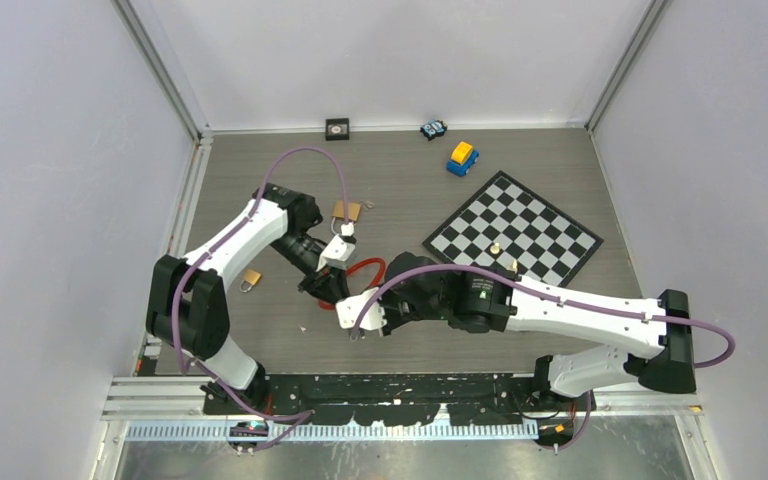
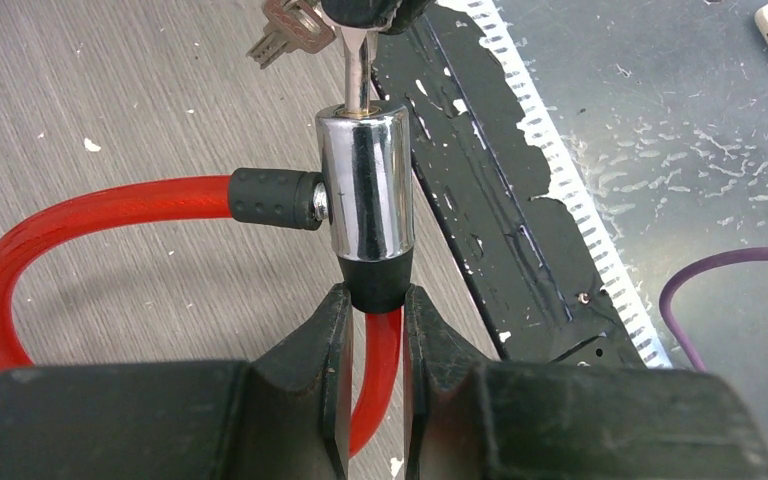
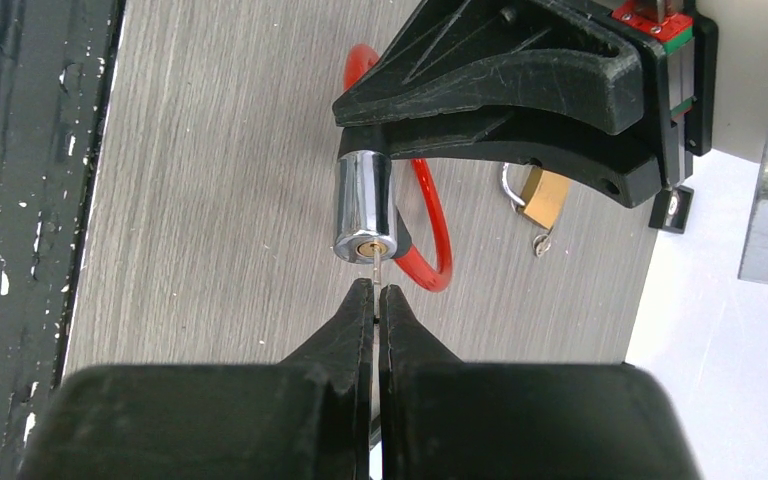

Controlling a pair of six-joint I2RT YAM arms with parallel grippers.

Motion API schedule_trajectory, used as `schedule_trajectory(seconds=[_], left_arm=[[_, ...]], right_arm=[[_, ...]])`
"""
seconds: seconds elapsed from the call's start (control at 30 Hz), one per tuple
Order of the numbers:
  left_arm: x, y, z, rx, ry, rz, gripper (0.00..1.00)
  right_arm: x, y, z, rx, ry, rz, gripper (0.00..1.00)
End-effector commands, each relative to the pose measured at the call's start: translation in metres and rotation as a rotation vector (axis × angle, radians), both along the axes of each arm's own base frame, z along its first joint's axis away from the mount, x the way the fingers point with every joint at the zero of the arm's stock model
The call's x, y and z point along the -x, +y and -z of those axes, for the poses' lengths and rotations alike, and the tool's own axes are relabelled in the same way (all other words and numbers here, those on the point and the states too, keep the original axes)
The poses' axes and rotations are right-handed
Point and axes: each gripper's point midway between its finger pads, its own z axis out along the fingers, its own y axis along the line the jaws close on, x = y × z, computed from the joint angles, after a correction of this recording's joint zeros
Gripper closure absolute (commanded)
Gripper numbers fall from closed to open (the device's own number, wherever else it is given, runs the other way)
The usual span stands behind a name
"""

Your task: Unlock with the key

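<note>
A red cable lock [image 2: 80, 205] with a chrome cylinder [image 2: 365, 185] is held well above the table. My left gripper [image 2: 376, 300] is shut on the black collar and red cable at the cylinder's lower end. A silver key [image 2: 358, 65] sits in the keyhole at the other end, and spare keys [image 2: 285, 30] hang beside it. In the right wrist view my right gripper [image 3: 376, 292] is shut on that key [image 3: 376, 262], whose blade enters the brass keyhole of the cylinder [image 3: 364, 205]. From above, both grippers [image 1: 325, 285] [image 1: 338, 306] meet at the table's middle.
A brass padlock [image 1: 347, 211] lies behind the left arm and another [image 1: 250, 279] to its left. A chessboard [image 1: 513, 232] with a small piece lies to the right. A yellow-blue toy car [image 1: 462, 157], a small blue toy [image 1: 433, 129] and a black box [image 1: 337, 127] sit near the back wall.
</note>
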Motion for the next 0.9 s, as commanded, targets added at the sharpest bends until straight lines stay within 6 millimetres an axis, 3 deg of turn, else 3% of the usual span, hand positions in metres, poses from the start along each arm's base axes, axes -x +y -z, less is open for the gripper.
schedule_trajectory(seconds=[0.0,0.23,0.6,0.87], left_arm=[[0.037,-0.016,-0.063,0.14,0.253,-0.079,1.0],[0.026,-0.021,-0.069,0.152,0.281,-0.113,1.0],[0.014,-0.026,-0.077,0.154,0.274,-0.12,1.0],[0.009,-0.029,-0.08,0.156,0.265,-0.118,1.0]], right_arm=[[-0.012,0.01,-0.001,-0.05,-0.038,0.056,0.99],[-0.023,0.004,-0.019,-0.079,-0.099,0.1,0.99],[-0.034,-0.01,-0.019,-0.049,-0.216,0.106,0.99],[-0.034,-0.009,-0.019,-0.074,-0.207,0.116,0.99]])
